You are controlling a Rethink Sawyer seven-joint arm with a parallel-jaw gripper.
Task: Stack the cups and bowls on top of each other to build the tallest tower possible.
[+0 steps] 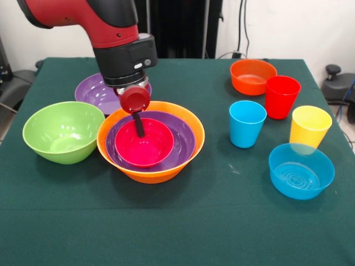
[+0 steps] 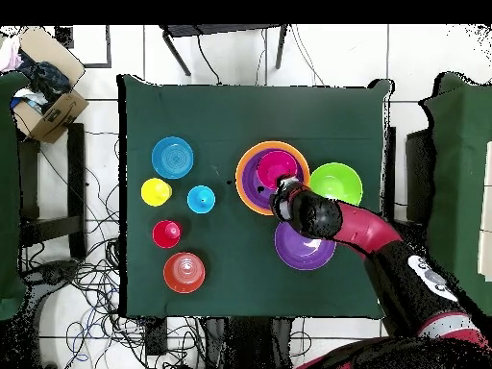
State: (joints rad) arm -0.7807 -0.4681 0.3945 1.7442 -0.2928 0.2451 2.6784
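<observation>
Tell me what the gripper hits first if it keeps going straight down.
If it holds the pink-red bowl, most likely the purple bowl under that, inside the large orange bowl; if not, the pink-red bowl itself. The gripper already reaches down into the pink-red bowl; whether it is open or shut is unclear, and so is whether the pink-red bowl touches the purple one yet.

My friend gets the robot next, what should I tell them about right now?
Gripper: reaching down into the pink-red bowl; open or shut unclear.
Under way: pink-red bowl being placed in a purple bowl, inside the large orange bowl.
Left: lime green bowl, second purple bowl, small orange bowl, blue bowl, and the blue cup, red cup, yellow cup.
</observation>
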